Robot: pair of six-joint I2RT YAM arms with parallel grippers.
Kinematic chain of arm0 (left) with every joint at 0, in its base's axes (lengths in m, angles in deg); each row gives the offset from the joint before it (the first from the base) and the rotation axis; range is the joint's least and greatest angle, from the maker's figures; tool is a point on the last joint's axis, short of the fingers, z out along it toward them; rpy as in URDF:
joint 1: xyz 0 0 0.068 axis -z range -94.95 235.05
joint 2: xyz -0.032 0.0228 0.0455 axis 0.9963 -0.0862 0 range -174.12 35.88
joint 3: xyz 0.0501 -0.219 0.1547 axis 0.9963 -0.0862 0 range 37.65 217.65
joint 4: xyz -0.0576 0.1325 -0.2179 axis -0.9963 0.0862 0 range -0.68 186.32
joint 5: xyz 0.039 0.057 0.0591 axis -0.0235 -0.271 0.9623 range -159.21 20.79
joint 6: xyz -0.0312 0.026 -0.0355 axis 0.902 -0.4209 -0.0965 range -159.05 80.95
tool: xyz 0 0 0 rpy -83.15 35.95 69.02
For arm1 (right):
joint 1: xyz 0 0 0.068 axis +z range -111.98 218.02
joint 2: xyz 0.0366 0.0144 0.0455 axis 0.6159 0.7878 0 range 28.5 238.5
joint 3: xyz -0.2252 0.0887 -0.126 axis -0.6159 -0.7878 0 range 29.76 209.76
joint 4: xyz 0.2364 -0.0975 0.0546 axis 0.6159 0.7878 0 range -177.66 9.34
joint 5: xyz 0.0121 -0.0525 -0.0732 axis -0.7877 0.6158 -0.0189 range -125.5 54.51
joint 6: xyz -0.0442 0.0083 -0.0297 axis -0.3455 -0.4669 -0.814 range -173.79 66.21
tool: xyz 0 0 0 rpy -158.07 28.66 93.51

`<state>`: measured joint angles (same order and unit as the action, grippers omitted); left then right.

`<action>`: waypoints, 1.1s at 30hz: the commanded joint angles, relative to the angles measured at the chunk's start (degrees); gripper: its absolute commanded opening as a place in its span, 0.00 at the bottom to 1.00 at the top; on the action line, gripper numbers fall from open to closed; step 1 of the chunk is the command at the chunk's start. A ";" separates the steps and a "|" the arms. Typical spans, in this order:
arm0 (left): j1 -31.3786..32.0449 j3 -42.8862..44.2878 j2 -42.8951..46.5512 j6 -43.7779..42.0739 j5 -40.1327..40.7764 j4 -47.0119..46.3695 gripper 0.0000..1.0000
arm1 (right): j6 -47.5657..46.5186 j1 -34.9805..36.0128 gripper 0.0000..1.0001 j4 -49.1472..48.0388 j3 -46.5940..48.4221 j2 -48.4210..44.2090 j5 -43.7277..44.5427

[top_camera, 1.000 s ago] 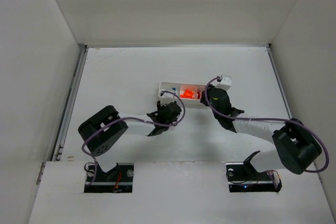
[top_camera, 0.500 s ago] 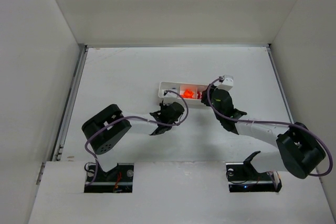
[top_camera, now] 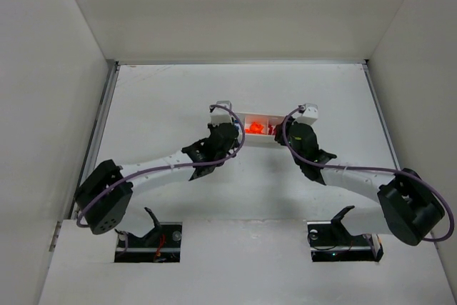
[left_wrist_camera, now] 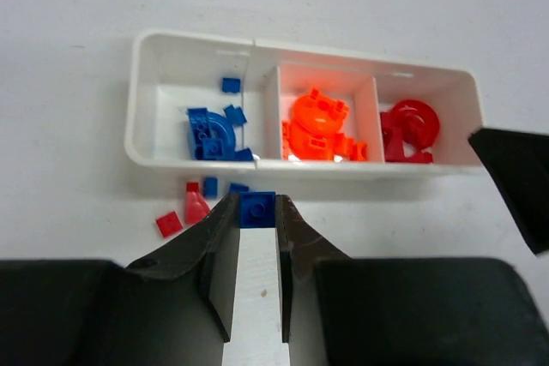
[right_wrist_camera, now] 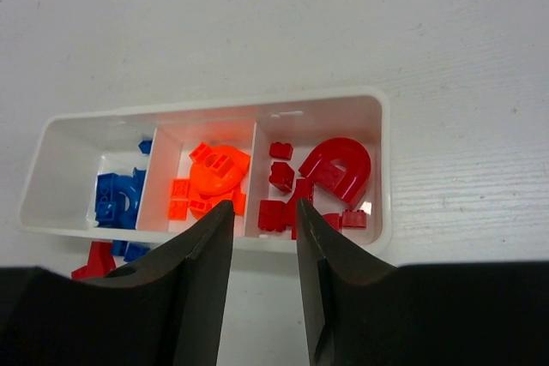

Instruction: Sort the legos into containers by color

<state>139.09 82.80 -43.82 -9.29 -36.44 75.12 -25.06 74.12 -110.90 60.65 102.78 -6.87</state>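
My left gripper (left_wrist_camera: pixel 256 205) is shut on a small blue square lego (left_wrist_camera: pixel 257 211), held just short of the near wall of the white tray (left_wrist_camera: pixel 300 164). The containers hold sorted legos: blue pieces (left_wrist_camera: pixel 210 133) on the left, orange (left_wrist_camera: pixel 316 126) in the middle, red (left_wrist_camera: pixel 410 129) on the right. On the table in front of the blue container lie two red pieces (left_wrist_camera: pixel 182 216) and two blue ones (left_wrist_camera: pixel 223 187). My right gripper (right_wrist_camera: pixel 263 212) stands open and empty over the tray's near wall (right_wrist_camera: pixel 257 242), by the divider between the orange and red containers.
The tray (top_camera: pixel 255 114) sits mid-table with both wrists crowded against its near side. The right arm's dark finger (left_wrist_camera: pixel 515 179) juts in at the tray's right end. White walls enclose the table on three sides.
The left gripper has shut on the blue lego, and its arm has stretched forward toward the tray's left end. The right gripper's fingers have narrowed a little.
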 commanded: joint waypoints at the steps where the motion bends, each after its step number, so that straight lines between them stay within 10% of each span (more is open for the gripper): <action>1: -3.45 4.24 -3.60 -1.90 -2.62 1.63 0.12 | 0.27 0.60 0.39 -3.47 -0.31 -1.51 -0.23; 14: -11.20 10.40 -14.78 -0.49 -6.05 -1.18 0.29 | 0.97 9.64 0.16 2.50 -0.31 -5.02 -3.40; 33: -9.00 -11.56 8.94 3.29 -5.97 -3.21 0.39 | 4.14 11.41 0.17 5.05 9.70 14.04 -5.59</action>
<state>129.85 73.81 -37.66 -7.13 -42.38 72.54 -20.78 86.81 -104.37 66.27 114.78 -12.12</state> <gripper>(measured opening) 0.386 0.174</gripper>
